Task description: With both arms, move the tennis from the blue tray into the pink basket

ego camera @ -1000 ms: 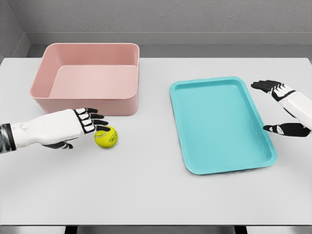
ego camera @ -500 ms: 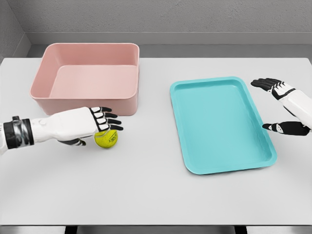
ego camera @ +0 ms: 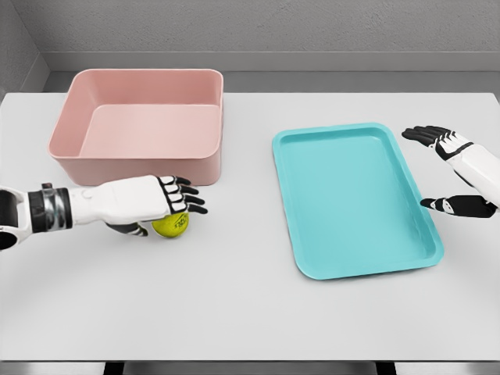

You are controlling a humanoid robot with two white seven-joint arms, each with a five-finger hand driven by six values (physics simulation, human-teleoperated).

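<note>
The yellow-green tennis ball (ego camera: 173, 226) lies on the white table, just in front of the pink basket (ego camera: 141, 125). My left hand (ego camera: 173, 201) reaches over the ball from the left, fingers spread above its top and thumb low at its near side, not closed round it. The blue tray (ego camera: 353, 198) lies to the right with nothing in it. My right hand (ego camera: 442, 170) hovers open past the tray's right edge, its fingers (ego camera: 426, 134) and thumb wide apart.
The table (ego camera: 234, 297) stretches wide in front of the ball and tray. The basket's front wall stands right behind the ball. A grey wall runs along the far side of the table.
My left hand has slid to the right and come over the top of the ball, covering its upper half. The ball and my right hand have hardly moved.
</note>
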